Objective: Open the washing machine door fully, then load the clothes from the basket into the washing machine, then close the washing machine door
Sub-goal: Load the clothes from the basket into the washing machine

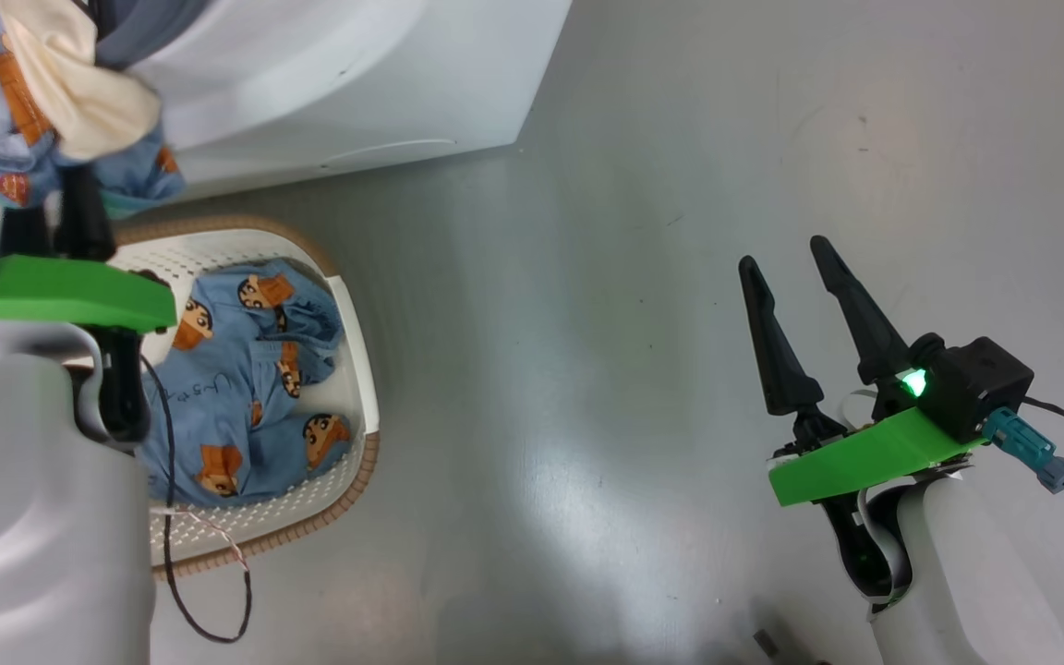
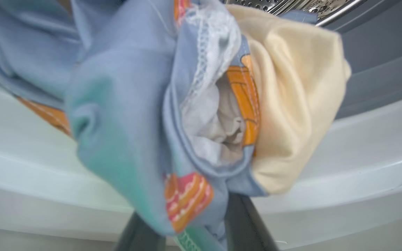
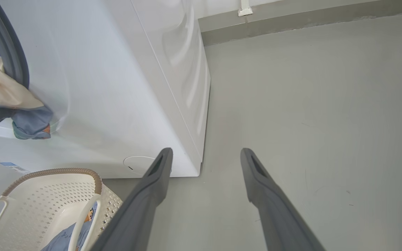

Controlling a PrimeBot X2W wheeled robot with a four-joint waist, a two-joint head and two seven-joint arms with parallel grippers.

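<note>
Two end effectors differ: the left end effector (image 2: 190,223) pinches a bundle of clothes (image 2: 173,104) on the washing machine (image 1: 356,74)'s lip, the right end effector (image 1: 784,259) hangs wide open above the floor (image 1: 587,369). More printed clothes lie in the basket (image 1: 358,369)

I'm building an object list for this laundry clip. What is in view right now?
washing machine: one, white, behind the basket
gasket: one, grey-blue, around the machine's mouth
drum: one, steel, inside the mouth
service flap: one, white, machine's lower front
clothes bundle: one, blue, cream and orange, hanging over the mouth's lip
clothes in the basket: one heap, blue with orange prints
basket: one, cream with a brown rim, on the floor
floor: grey
cables: two, black, one hanging across the basket's edge, one at the right gripper
left gripper: dark fingers, cloth between them
right gripper: dark fingers, open, over the floor
</note>
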